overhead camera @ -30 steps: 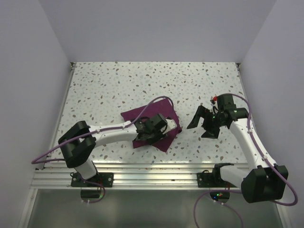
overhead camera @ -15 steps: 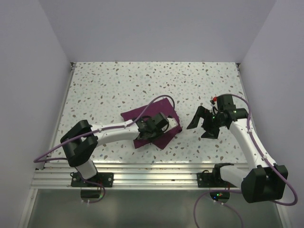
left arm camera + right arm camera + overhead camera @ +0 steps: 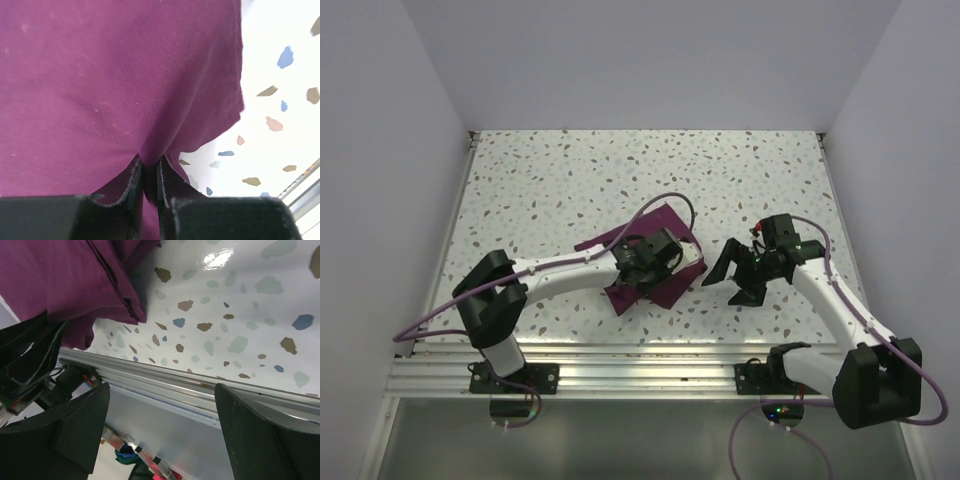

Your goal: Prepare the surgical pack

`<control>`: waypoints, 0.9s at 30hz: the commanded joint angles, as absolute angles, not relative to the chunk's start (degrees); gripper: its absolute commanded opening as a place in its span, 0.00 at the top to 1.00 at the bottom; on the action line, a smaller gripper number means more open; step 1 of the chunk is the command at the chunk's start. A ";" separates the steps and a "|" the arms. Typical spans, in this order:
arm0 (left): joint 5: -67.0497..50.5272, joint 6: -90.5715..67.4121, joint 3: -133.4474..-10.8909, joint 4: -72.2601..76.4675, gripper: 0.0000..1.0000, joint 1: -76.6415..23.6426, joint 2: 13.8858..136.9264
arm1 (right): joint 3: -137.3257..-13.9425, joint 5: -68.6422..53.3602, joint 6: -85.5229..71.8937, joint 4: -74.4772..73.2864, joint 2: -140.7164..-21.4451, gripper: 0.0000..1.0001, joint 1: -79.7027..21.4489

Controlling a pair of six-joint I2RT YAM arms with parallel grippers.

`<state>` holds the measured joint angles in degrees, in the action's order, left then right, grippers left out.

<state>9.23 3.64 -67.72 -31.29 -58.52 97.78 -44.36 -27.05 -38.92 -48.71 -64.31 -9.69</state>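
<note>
The surgical pack is a dark purple cloth bundle (image 3: pixel 650 262) lying mid-table, partly under my left wrist. My left gripper (image 3: pixel 638 278) is shut on a pinched fold of the purple cloth (image 3: pixel 120 90), which fills most of the left wrist view. My right gripper (image 3: pixel 735 274) is open and empty, just to the right of the bundle, not touching it. The right wrist view shows the cloth's folded edge (image 3: pixel 75 280) at upper left, beyond my wide-open fingers (image 3: pixel 75 435). No tray, instruments or gauze are visible; the cloth may be hiding them.
The speckled white table (image 3: pixel 620 180) stretches behind the bundle. An aluminium rail (image 3: pixel 640 365) runs along the near edge and also shows in the right wrist view (image 3: pixel 165 385). White walls enclose the left, back and right sides.
My left gripper has closed on the cloth, and the bundle has barely shifted. My right arm has moved left and nearer, closer to the bundle, still open.
</note>
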 commanded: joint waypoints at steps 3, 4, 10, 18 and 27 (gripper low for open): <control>6.86 1.58 -75.92 -33.40 1.00 -58.45 98.35 | -44.12 -28.39 -47.27 -40.87 -63.72 0.13 -15.29; 6.59 1.32 -76.55 -34.01 1.00 -58.45 98.78 | -43.95 -27.78 -49.72 -39.91 -63.46 0.15 -15.90; 3.35 0.70 -78.22 -34.63 1.00 -58.45 99.23 | -37.36 -28.30 -60.72 -28.31 -60.56 0.40 -16.44; 0.62 0.53 -76.82 -35.86 0.85 -58.36 100.99 | -39.29 -27.33 -58.71 -29.35 -63.10 0.43 -16.52; 3.85 -2.37 -72.69 -34.72 0.56 -60.55 95.98 | -38.32 -28.21 -56.78 -30.32 -63.81 0.42 -16.52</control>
